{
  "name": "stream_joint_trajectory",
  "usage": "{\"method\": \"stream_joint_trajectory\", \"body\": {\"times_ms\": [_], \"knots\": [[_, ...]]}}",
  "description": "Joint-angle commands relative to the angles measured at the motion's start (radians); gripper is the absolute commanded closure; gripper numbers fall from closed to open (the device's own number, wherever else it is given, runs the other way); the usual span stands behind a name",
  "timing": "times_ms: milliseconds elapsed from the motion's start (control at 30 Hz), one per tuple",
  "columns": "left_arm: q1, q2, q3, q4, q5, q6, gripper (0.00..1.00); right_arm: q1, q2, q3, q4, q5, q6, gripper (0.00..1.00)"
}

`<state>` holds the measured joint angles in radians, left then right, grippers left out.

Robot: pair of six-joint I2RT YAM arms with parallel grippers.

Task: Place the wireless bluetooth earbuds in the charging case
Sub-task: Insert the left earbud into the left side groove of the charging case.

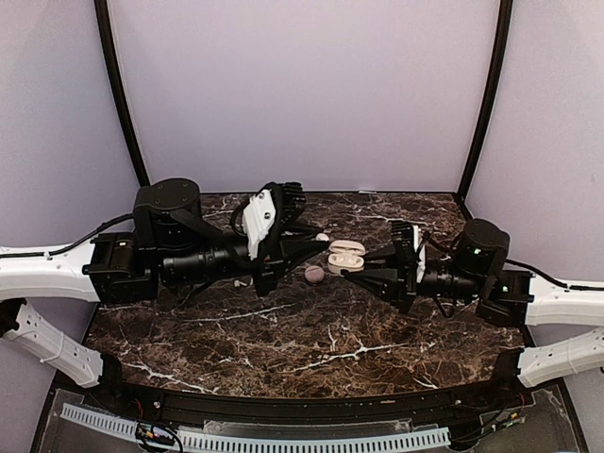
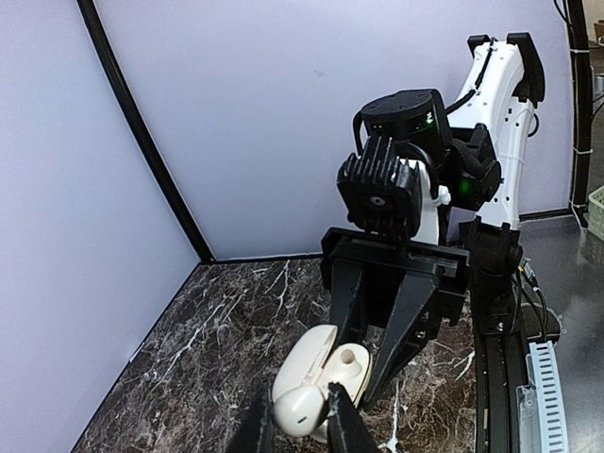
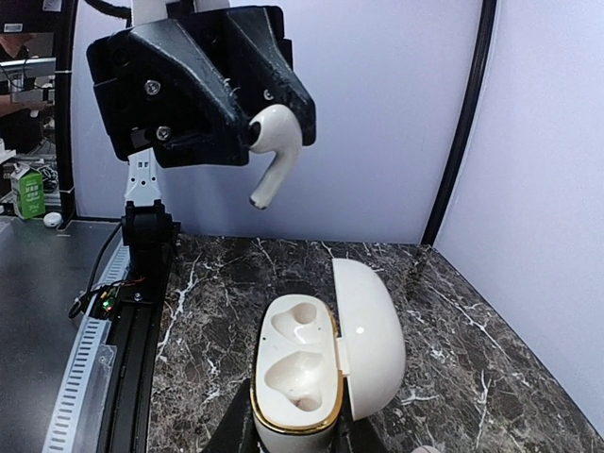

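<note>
Two arms at the near edge of one dark marble table [image 1: 283,330], reaching in toward the middle from either side, fingertips nearly meeting. Just past the wrists, one small pale rounded thing [image 1: 314,274] lying on the marble just beside the fingertips, too small to identify. Right gripper [image 1: 342,269] clamped on one charging case [image 3: 294,377], gold-rimmed, its one lid [image 3: 373,335] swung open to the side; two wells inside, both empty. Left gripper [image 2: 300,429] pinched shut on one of the wireless bluetooth earbuds [image 3: 272,142]: white, stem pointing down, held off the marble near the open case and apart from it. Counted in view: two earbuds, one case. Farthest back, one plain lilac wall [image 1: 302,94] framed by two black poles [image 1: 121,94] rising from the table's far corners
</note>
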<state>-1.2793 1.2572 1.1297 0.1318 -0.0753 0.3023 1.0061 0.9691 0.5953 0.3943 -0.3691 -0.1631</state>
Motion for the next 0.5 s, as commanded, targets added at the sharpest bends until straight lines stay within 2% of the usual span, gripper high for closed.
{"method": "stream_joint_trajectory", "body": {"times_ms": [0, 467], "knots": [[-0.018, -0.034, -0.018, 0.039, 0.011, 0.050, 0.90, 0.011, -0.017, -0.015, 0.066, -0.020, -0.040, 1.00], [-0.043, 0.012, -0.027, 0.073, -0.042, 0.102, 0.90, 0.014, 0.003, 0.025, 0.022, -0.094, 0.002, 1.00]]}}
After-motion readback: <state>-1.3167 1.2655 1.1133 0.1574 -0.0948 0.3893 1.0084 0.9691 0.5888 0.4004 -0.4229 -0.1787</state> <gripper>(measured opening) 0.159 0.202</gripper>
